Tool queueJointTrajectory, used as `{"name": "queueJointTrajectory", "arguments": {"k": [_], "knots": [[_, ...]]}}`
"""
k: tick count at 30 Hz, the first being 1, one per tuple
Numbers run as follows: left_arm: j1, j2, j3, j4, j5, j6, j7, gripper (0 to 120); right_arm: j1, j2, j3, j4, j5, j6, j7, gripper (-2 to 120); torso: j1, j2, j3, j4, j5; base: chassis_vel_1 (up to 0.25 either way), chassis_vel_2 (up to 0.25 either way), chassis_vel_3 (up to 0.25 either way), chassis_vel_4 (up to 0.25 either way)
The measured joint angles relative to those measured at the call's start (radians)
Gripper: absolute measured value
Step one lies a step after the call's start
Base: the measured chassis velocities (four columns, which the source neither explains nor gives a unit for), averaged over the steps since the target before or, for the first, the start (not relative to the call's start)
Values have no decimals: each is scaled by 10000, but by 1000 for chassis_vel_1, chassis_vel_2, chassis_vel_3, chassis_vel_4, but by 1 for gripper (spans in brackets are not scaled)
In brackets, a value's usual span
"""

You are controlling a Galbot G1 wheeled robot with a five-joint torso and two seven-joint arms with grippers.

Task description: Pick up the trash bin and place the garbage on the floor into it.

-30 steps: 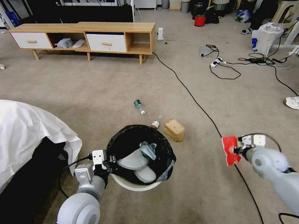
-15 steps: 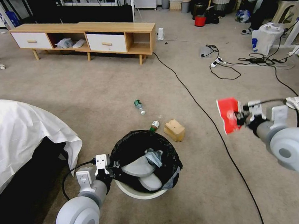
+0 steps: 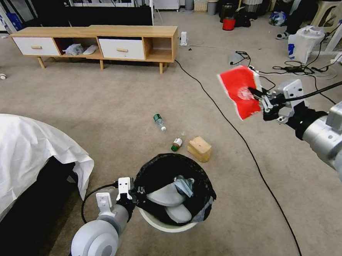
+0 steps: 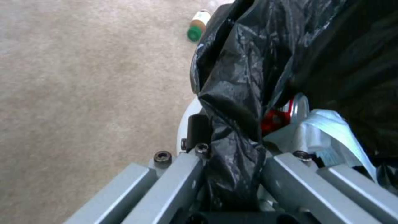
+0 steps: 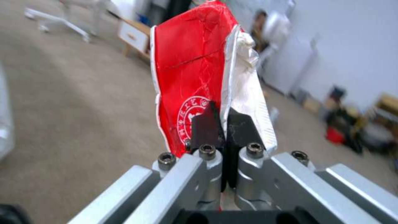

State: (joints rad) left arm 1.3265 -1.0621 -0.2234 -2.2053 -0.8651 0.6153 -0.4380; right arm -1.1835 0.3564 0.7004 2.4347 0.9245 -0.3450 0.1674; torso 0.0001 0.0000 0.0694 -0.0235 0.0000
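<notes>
Trash bin (image 3: 173,224) | left pincer (image 4: 232,161) clamps rim | red can (image 4: 273,119) inside

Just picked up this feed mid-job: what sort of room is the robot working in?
Probably a lived-in room used as a test space: carpeted floor, a low wooden TV cabinet with drawers, a white-sheeted bed, and cables with a power strip trailing across the carpet.

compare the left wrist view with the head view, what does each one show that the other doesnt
Left wrist alone: a red can inside the trash bin.

Head alone: the right gripper shut on a red snack packet, a tan box and a clear bottle on the carpet.

Both: the left gripper clamped on the trash bin at its bag-lined rim, and the small green-capped bottle.
</notes>
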Motion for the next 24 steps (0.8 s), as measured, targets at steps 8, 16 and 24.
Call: {"name": "queueJointTrajectory", "arguments": {"k": [8,16,24], "knots": [[-622,-101,599,356,-337,43,-92,0,151,-493,319,581,104,746,-662,0,0,0,0,1,1,0,0,0,0],[-1779,-452,1660,1034,-692,49,-216,0,61,-935,816,729,762,1475,-1238,0,0,0,1,1,0,0,0,0,0],[-3257,-1308,2607,1647,-1382,106,-680,0,-491,-950,1141,694,1095,1647,-1521,0,0,0,1,0,3,0,0,0,0]]}}
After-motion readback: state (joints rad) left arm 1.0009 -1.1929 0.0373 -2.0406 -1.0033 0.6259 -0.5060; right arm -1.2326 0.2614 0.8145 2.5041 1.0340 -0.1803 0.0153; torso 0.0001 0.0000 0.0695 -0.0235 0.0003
